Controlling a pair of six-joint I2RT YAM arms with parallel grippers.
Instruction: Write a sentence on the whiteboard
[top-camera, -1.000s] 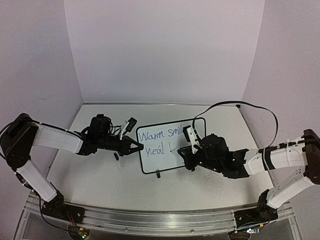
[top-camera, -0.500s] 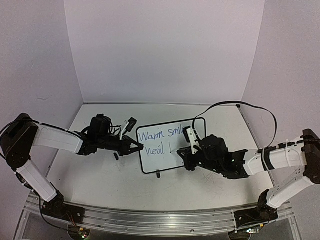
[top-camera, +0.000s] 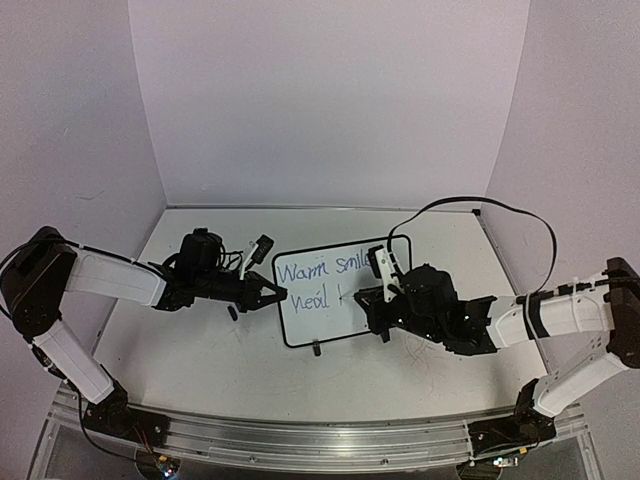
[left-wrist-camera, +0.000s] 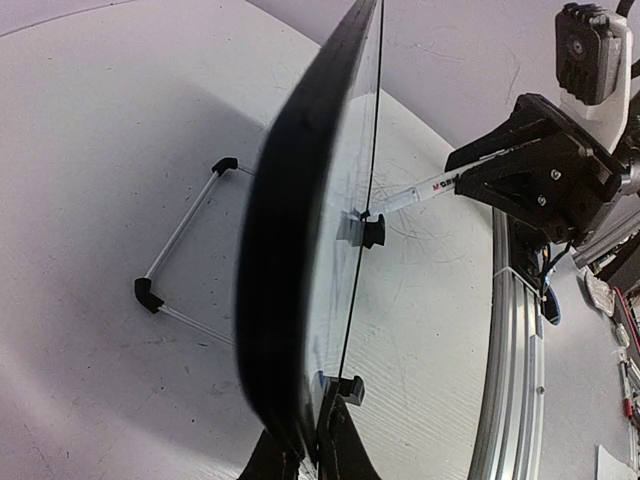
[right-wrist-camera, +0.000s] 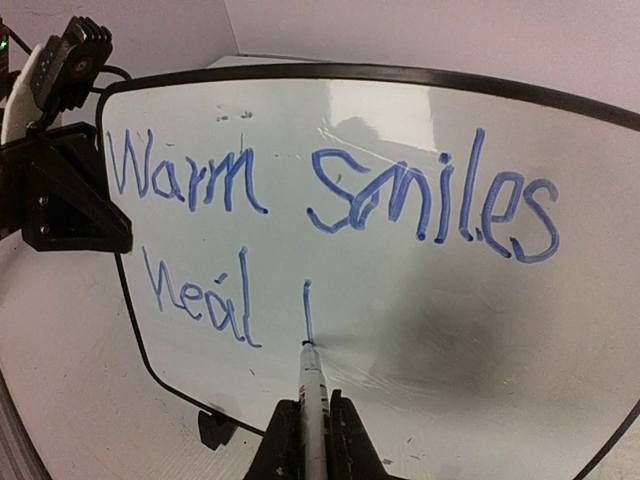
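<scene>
Whiteboard: small glossy white whiteboard (top-camera: 325, 325) with thin black frame and rounded corners, set on the scuffed white tabletop (top-camera: 210, 360) between the two arms, writing face toward the right arm; seen edge-on in the left wrist view (left-wrist-camera: 290, 250), filling most of the right wrist view (right-wrist-camera: 450, 330).
Sentence: blue handwritten sentence (top-camera: 322, 270) in two lines across the upper part of the board; close up (right-wrist-camera: 400, 200) reading "Warm smiles" above and "heal" below, with a lone vertical stroke just right of "heal".
Left gripper: black left gripper (top-camera: 277, 294) at the board's left edge, jaws pinched tight on the frame; one of its fingertips (left-wrist-camera: 345, 460) against the black rim at the bottom of its own view; also visible as a dark wedge at the left rim in the right wrist view (right-wrist-camera: 75, 215).
Right gripper: black right gripper (top-camera: 375, 298) in front of the board's lower middle, jaws drawn narrow around the marker (right-wrist-camera: 308, 445).
Marker: slim white-barrelled marker (right-wrist-camera: 313, 385) with dark tip, tip touching the board at the foot of the lone stroke; barrel also seen from the left wrist view (left-wrist-camera: 425, 188), reaching from the right arm's fingers to the glossy face.
Foot: small black foot (top-camera: 316, 349) under the near edge, resting on the tabletop; same foot at the lower rim close up (right-wrist-camera: 213, 428).
Rod support: thin U-shaped rod support with black corner pieces (left-wrist-camera: 180, 250), on the tabletop on the back side of the board.
</scene>
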